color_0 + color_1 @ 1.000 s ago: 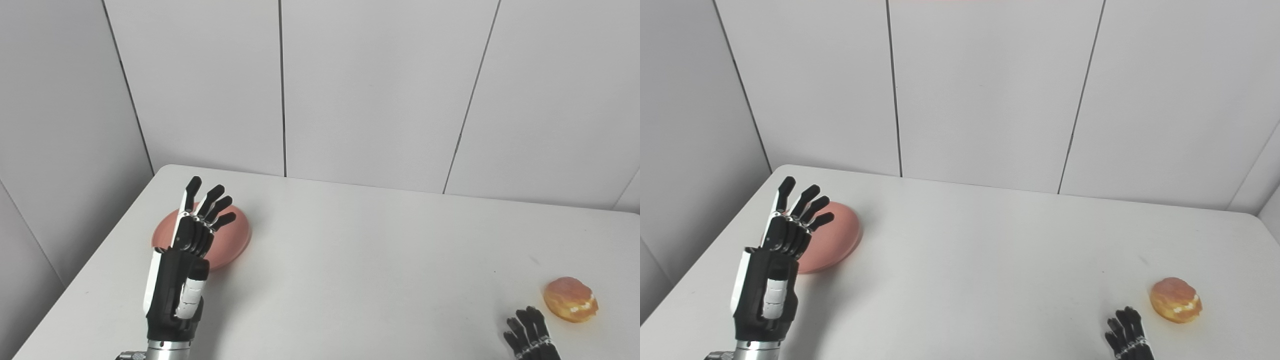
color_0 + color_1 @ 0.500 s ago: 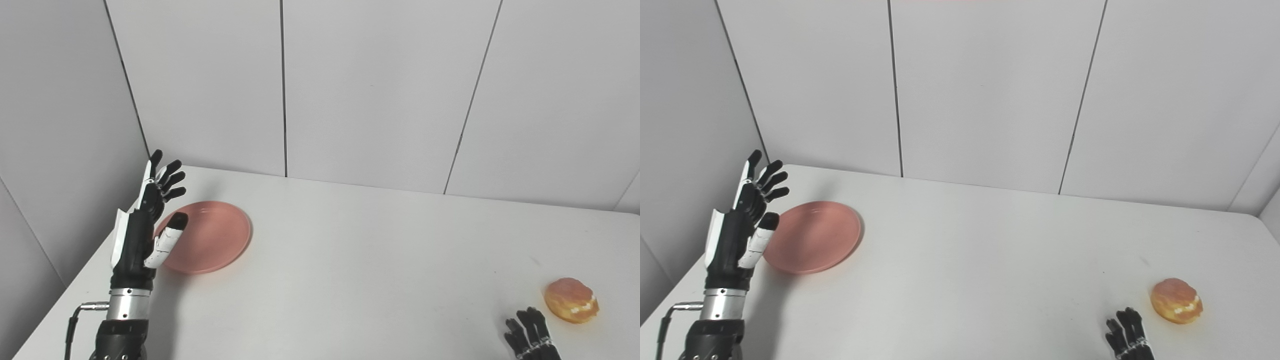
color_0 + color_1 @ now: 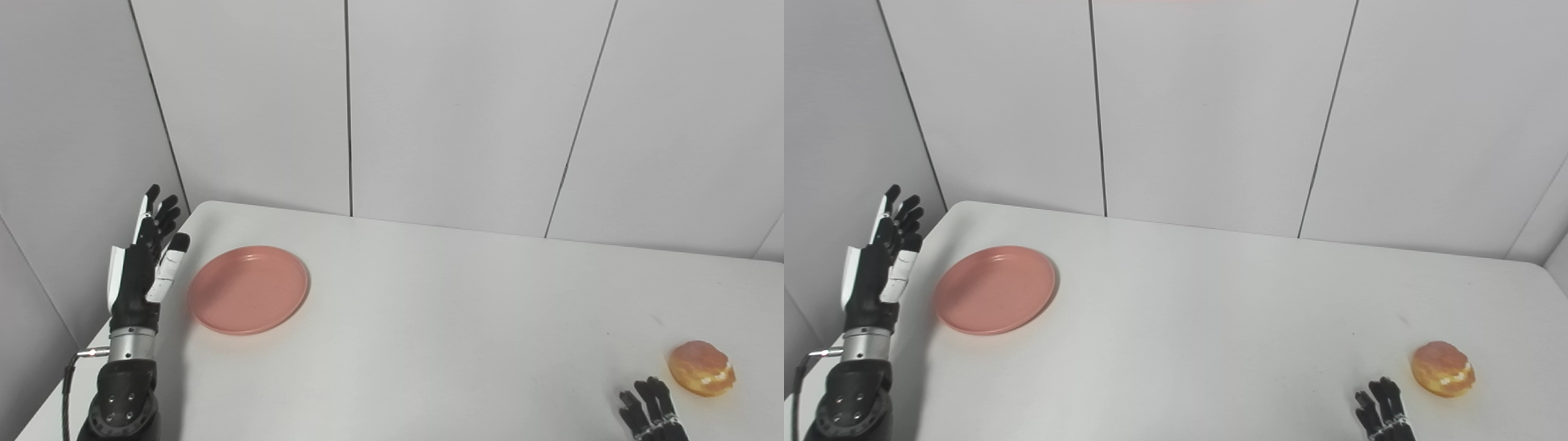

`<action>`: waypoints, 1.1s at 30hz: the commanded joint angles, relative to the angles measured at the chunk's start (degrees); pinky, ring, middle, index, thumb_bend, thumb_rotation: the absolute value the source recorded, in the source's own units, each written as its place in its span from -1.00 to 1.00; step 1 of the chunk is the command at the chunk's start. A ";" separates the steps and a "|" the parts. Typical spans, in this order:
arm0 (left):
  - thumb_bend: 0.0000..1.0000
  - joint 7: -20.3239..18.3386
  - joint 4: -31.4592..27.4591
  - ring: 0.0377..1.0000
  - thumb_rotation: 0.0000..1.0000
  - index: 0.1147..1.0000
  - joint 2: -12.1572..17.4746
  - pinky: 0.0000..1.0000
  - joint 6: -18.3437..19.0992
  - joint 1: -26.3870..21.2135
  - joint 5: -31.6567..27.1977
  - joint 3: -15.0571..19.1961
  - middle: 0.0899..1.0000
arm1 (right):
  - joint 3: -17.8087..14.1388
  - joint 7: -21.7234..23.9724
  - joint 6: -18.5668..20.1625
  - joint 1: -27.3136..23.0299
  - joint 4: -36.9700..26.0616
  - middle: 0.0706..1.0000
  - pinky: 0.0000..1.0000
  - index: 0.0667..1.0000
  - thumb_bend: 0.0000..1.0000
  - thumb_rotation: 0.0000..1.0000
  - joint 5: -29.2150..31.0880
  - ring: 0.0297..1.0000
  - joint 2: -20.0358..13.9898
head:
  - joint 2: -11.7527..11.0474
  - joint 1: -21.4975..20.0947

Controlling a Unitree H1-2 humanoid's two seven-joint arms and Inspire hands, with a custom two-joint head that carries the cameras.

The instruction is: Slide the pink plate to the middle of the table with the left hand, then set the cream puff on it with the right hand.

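The pink plate (image 3: 248,288) lies flat and empty on the white table (image 3: 429,318), near its left edge. My left hand (image 3: 144,263) is raised upright just left of the plate, fingers apart and pointing up, holding nothing and not touching the plate. The cream puff (image 3: 701,368), golden with a cream seam, sits on the table at the far right. My right hand (image 3: 650,410) shows only its fingers at the bottom edge, a little left of and below the puff, spread and empty.
Grey panelled walls stand behind the table and along its left side, close to my left hand. The table's left edge (image 3: 922,245) runs just under that hand.
My left hand has moved left, off from in front of the plate to its left side by the table edge. The plate and the puff have not moved. The right hand is still.
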 commanded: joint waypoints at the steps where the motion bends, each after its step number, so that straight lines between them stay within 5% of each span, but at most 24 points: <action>1: 0.69 2.91 2.49 0.80 0.91 0.91 2.69 0.85 -2.47 -3.58 0.62 0.81 0.85 | -0.59 -1.73 5.28 0.11 10.16 0.99 1.00 1.00 0.80 0.97 -1.61 0.94 -1.25 | 0.14 -0.16; 7: 0.62 6.13 11.78 0.66 0.78 0.80 3.75 0.62 -4.99 -4.66 2.46 0.00 0.74 | -0.60 -1.72 5.42 0.22 9.90 0.98 1.00 1.00 0.81 0.95 -1.46 0.92 -1.33 | 0.29 -0.20; 14: 0.85 12.90 25.88 0.69 0.80 0.77 6.52 0.71 -5.00 -7.14 3.93 -3.42 0.72 | -0.64 -1.64 5.79 0.50 9.38 0.99 1.00 1.00 0.80 0.96 -1.37 0.93 -1.61 | 0.49 -0.35; 19: 0.82 14.74 33.49 0.66 0.76 0.69 7.66 0.65 -5.01 -8.34 1.97 -5.26 0.69 | -0.77 -1.63 6.06 0.51 9.57 0.99 1.00 1.00 0.80 0.96 -1.25 0.93 -1.84 | 0.60 -0.19; 29: 0.75 12.60 35.35 0.62 0.77 0.69 7.30 0.54 -5.01 -8.08 -0.12 -8.06 0.72 | -0.80 -1.65 6.06 0.27 10.22 0.97 1.00 1.00 0.80 0.93 -1.34 0.92 -1.99 | 0.66 -0.21; 33: 0.71 8.86 34.11 0.62 0.70 0.69 6.08 0.51 -5.01 -7.90 -2.58 -6.97 0.72 | -0.70 -1.52 6.03 0.29 10.22 0.99 1.00 1.00 0.78 0.94 -1.31 0.94 -1.99 | 0.66 -0.29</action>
